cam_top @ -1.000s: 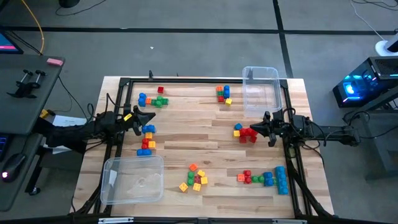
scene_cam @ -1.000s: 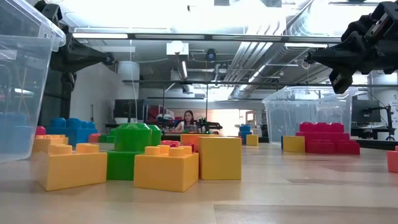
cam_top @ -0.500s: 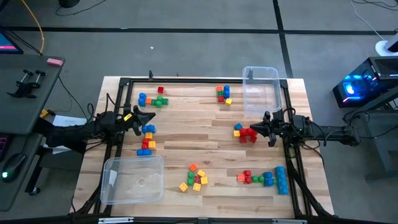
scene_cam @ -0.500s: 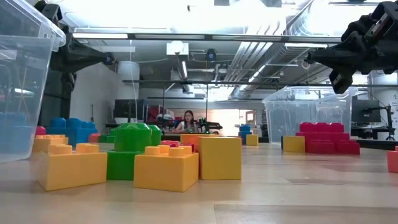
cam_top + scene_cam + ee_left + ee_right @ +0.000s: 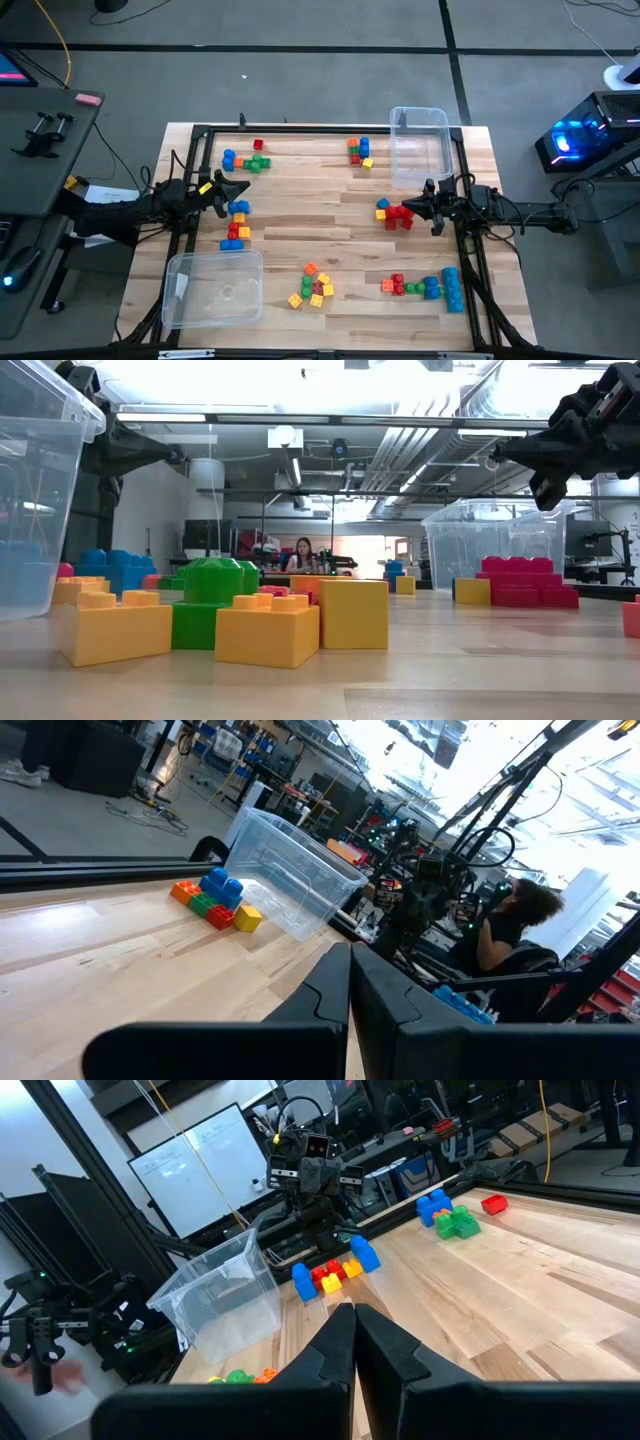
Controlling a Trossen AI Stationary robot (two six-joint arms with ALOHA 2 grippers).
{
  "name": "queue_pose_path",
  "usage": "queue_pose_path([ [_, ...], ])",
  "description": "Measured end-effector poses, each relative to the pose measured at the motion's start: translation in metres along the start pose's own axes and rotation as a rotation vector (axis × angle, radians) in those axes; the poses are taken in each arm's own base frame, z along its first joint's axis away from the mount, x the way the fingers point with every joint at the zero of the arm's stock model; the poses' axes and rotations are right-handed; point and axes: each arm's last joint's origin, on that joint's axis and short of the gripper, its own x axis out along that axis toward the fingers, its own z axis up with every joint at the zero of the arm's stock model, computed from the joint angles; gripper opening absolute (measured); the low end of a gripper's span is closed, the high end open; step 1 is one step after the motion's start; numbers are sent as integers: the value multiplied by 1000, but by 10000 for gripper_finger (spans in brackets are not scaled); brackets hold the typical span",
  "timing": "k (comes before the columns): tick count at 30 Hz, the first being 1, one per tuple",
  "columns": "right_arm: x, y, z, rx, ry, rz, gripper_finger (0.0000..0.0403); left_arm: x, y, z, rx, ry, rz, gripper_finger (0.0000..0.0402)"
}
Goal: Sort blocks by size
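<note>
The blocks lie on the wooden table in several loose clusters: far left [image 5: 246, 160], far middle [image 5: 359, 150], left [image 5: 236, 225], a mostly red group at the right [image 5: 398, 213], near middle [image 5: 312, 285] and near right [image 5: 428, 286]. My left gripper [image 5: 240, 190] hangs shut and level above the table's left side, pointing toward the middle. My right gripper [image 5: 412, 206] hangs shut and level at the right side, over the red group. Both wrist views show the fingertips pressed together, left [image 5: 350, 960] and right [image 5: 354, 1318], with nothing between them.
One clear plastic bin [image 5: 418, 146] stands at the far right corner, another [image 5: 212, 288] at the near left corner. A black frame [image 5: 197, 140] runs along the table's edges. A person sits in the room far behind the table [image 5: 302, 556].
</note>
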Motion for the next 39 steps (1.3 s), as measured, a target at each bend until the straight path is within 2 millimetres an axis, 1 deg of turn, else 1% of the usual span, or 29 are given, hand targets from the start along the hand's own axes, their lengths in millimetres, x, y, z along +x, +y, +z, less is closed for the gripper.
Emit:
queue_pose_path([
  [4,0,0,0,0,0,0,5,0,0,0,-1,-4,-2,0],
  [6,0,0,0,0,0,0,5,0,-3,6,-16,-62,-26,0],
  [8,0,0,0,0,0,0,5,-1,-6,14,-41,-154,-40,0],
  [10,0,0,0,0,-1,0,5,-2,-8,21,-139,-263,-9,1],
  [12,0,0,0,0,0,0,5,-4,-9,32,-322,-409,6,1],
  [13,0,0,0,0,0,0,5,-5,-12,38,-376,-459,-30,1],
  [14,0,0,0,0,0,0,5,-5,-17,45,-372,-465,-89,1],
  [16,0,0,0,0,0,0,5,0,-32,62,-295,-400,-184,1],
  [18,0,0,0,0,0,0,5,13,-45,79,-201,-313,-121,1],
  [21,0,0,0,0,0,0,5,39,-62,109,56,-112,117,11],
  [24,0,0,0,0,0,0,5,66,-67,142,293,142,419,34],
  [26,0,0,0,0,0,0,5,82,-62,166,385,334,595,55],
  [27,0,0,0,0,0,0,5,89,-57,179,392,428,674,67],
  [28,0,0,0,0,0,0,5,96,-50,190,380,522,763,80],
  [30,0,0,0,0,0,0,5,107,-33,212,313,640,936,106],
  [32,0,0,0,0,0,0,5,114,-14,227,224,747,1101,130],
  [34,0,0,0,0,0,0,5,121,5,233,98,813,1234,149],
  [35,0,0,0,0,0,0,5,124,14,233,41,827,1284,158],
  [37,0,0,0,0,0,0,5,128,29,227,-32,867,1351,171],
  [39,0,0,0,0,0,0,5,136,43,215,-65,898,1387,178],
])
